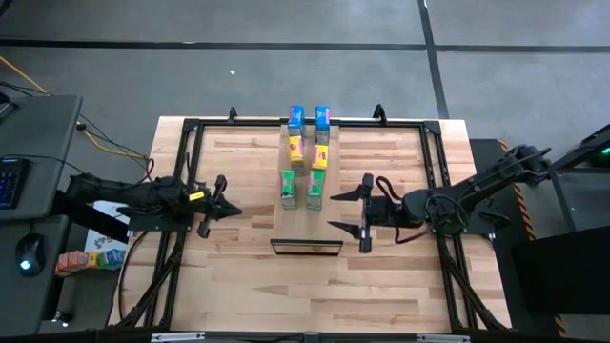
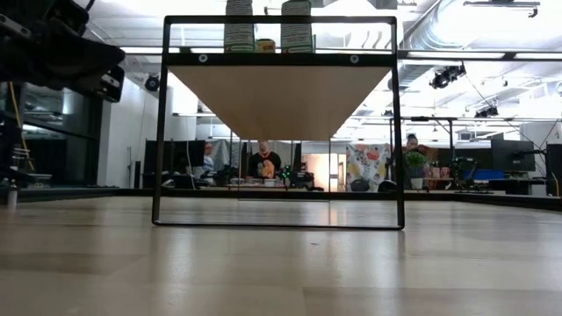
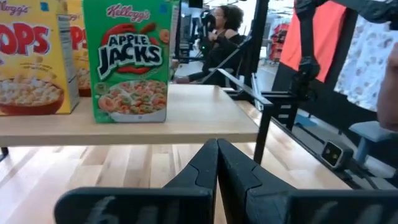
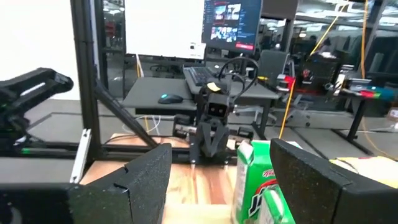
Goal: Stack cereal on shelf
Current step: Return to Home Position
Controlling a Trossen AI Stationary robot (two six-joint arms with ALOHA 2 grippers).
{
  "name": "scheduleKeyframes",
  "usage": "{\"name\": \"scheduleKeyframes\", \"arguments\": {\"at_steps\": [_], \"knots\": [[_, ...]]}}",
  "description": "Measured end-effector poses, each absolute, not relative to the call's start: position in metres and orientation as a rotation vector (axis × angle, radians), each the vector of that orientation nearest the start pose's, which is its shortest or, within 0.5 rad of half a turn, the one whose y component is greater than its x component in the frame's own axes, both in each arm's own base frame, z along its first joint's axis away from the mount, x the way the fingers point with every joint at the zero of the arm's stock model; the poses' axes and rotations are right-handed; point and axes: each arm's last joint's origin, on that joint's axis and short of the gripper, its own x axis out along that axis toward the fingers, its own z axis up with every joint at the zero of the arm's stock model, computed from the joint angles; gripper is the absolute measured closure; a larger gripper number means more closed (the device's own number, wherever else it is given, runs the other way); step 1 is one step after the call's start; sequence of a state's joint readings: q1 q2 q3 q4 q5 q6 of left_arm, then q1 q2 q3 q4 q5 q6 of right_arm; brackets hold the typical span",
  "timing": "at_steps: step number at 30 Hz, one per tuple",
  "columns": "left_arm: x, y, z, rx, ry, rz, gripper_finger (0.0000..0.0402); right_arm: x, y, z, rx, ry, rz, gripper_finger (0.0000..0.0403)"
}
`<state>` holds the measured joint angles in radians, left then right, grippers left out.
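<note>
Six small cereal boxes stand upright on the raised pale shelf (image 3: 186,118), in two rows: blue (image 1: 295,116), yellow (image 1: 296,150) and green (image 1: 288,188), with the second green one (image 1: 315,186) beside it. The left wrist view shows a green Apple Jacks box (image 3: 130,62) and a yellow box (image 3: 31,56) resting on their bottoms. My left gripper (image 1: 229,211) is shut and holds nothing, to the left of the shelf. My right gripper (image 1: 341,211) is open at shelf height, to the right of the green boxes and apart from them. Two green boxes show just beyond its fingers.
The shelf rests on a black frame (image 2: 161,123) that stands on the butcher-block table (image 1: 286,295). Black rails (image 1: 191,143) run along the table's sides. A side desk at the left holds a mouse (image 1: 29,255), with some small coloured boxes (image 1: 81,259) beside the desk. People sit in the room behind.
</note>
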<state>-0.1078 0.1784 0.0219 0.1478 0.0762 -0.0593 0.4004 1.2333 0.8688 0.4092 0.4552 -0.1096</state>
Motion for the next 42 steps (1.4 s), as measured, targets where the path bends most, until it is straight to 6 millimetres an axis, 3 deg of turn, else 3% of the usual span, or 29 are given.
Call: {"name": "scheduleKeyframes", "arguments": {"at_steps": [8,16,20,25,28,35,42], "knots": [[0.096,-0.012,0.171,-0.065,-0.020,-0.165,0.0401,0.242,0.102,0.333,-0.103,-0.012,-0.008,0.0135],[0.097,-0.010,0.167,-0.050,0.006,-0.094,0.0401,0.231,0.098,0.334,-0.095,0.044,0.002,0.0150],[0.098,-0.010,0.167,-0.049,0.011,-0.095,0.0401,0.224,0.094,0.332,-0.108,0.105,-0.014,0.0219],[0.098,-0.010,0.167,-0.049,0.008,-0.095,0.0401,0.218,0.087,0.326,-0.110,0.193,-0.043,0.0372],[0.098,-0.010,0.167,-0.049,0.009,-0.095,0.0401,0.216,0.083,0.322,-0.098,0.240,-0.060,0.0384],[0.098,-0.010,0.167,-0.049,0.009,-0.096,0.0401,0.212,0.059,0.271,-0.096,0.218,-0.064,0.0399],[0.098,-0.010,0.167,-0.049,0.009,-0.095,0.0401,0.170,0.017,0.233,0.056,0.062,-0.048,0.0401]]}}
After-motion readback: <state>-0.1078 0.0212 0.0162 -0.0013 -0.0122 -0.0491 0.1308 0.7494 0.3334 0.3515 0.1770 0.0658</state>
